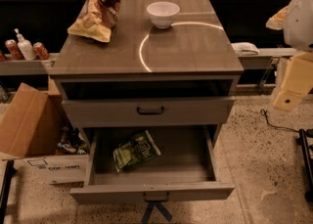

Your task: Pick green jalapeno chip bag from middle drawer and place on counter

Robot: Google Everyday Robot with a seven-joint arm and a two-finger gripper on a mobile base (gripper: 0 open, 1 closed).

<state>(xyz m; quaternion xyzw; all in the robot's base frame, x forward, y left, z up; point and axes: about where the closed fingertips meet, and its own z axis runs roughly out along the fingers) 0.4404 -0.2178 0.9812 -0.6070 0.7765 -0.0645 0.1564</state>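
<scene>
We note the green bag (pixel 136 150) lying flat on the floor of the open drawer (pixel 195 189), in its left half, near the left wall and touching neither wall nor front. Its long axis runs diagonally, low-left to high-right in the view.

The gripper (pixel 288 96) hangs at the far right edge, outside the cabinet and beyond the drawer's right side, well apart from the bag. We cannot tell whether it is open or shut. It holds nothing that we can see.

From the gripper the bag lies lower and leftward, across the drawer's right wall. We judge the reach must clear that wall, then descend.

The counter (pixel 195 47) above carries a bowl (pixel 163 12) and a brown bag (pixel 98 10).
</scene>
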